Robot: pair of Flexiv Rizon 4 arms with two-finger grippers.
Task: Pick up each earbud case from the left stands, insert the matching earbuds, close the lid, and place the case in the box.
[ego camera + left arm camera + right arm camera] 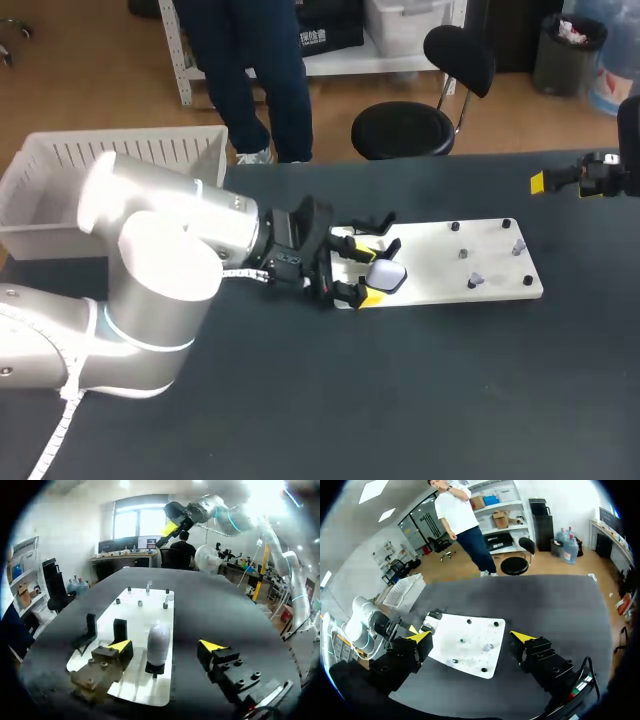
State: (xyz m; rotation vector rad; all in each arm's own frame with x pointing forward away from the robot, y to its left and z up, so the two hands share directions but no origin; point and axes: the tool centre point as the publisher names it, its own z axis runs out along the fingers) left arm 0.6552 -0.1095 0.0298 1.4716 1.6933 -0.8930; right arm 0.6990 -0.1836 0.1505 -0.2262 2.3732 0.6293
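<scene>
A white earbud case stands upright on a black stand at the near-left part of the white board. My left gripper straddles it. In the left wrist view the case sits between the yellow-tipped fingers, with a gap on each side, so my left gripper is open. Two empty black stands are beside the case. Small earbuds rest on pegs at the board's right end. My right gripper hangs open and empty above the bare tabletop, at the table's far right.
A white slatted box stands at the table's back left, behind my left arm. Short black pegs stick up from the board's right half. Dark tabletop lies bare in front of the board.
</scene>
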